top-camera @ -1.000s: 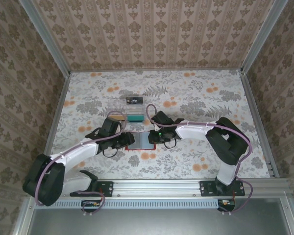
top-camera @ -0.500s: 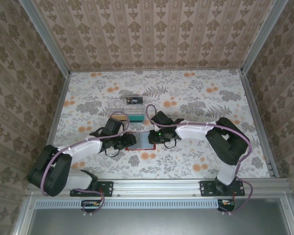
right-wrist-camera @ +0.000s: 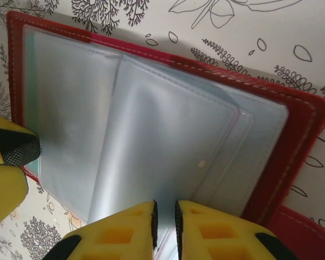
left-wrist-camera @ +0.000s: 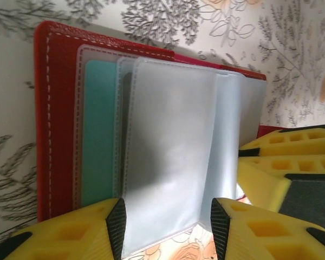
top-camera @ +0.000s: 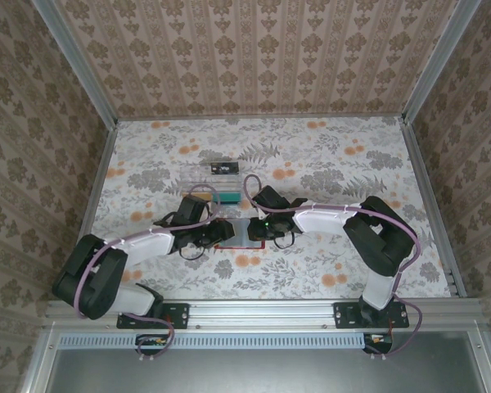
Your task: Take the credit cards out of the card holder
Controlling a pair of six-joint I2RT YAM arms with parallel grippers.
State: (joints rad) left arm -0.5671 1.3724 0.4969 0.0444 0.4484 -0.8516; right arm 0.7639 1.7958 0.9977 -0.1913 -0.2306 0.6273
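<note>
Pinching one sleeve while the other fingers stand apart

The card holder [top-camera: 236, 234] is laid open on the desk [top-camera: 335, 155]. Its long axis runs from 9 to 3 o'clock in the top view, and an arm is set at each end.

The left gripper [left-wrist-camera: 168, 230] is placed at the 9 o'clock end. Its fingers are parted and released, and a grey sleeve leaf [left-wrist-camera: 168, 146] is seen between the tips; nothing appears to be gripped. The right gripper [right-wrist-camera: 164, 219] is placed at the 3 o'clock end. Its fingers are clenched almost together on the edge of a clear sleeve of the card holder, which is bowed up toward them.

A teal panel [left-wrist-camera: 97, 135] lies at 11 o'clock from the left fingers, so the left arm is judged the nearer one for any pull there. Whether that panel is a card or plain lining cannot be told, and the sleeve mouths are hidden.

At 12 o'clock from the card holder a clear tray [top-camera: 213, 182] is seen, with a black card [top-camera: 223, 168] just beyond it. The pieces in the tray are too small to be identified.
</note>
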